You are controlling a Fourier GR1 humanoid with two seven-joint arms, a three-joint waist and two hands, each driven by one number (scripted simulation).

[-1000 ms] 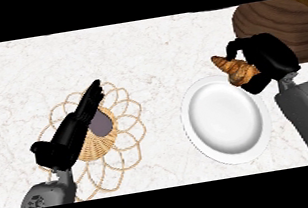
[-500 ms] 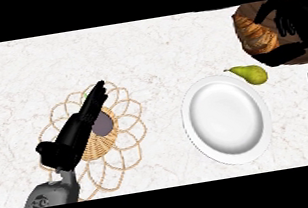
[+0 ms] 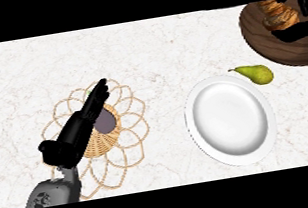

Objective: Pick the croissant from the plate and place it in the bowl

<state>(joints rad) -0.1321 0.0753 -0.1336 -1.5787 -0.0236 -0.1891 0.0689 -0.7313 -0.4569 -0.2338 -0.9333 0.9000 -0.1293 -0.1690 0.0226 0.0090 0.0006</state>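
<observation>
Head view: golden-brown flaky croissant (image 3: 278,13) inside dark brown wooden bowl (image 3: 275,45) at counter's far right corner. Black right hand (image 3: 307,25) over bowl, fingers curled round croissant. Round white plate (image 3: 230,120) bare, just right of centre. Green-yellow pear (image 3: 256,74) just beside plate's far rim. Black left hand (image 3: 79,129) with straight fingers over woven wicker trivet (image 3: 114,142).

bright even light, faint soft shadows
</observation>
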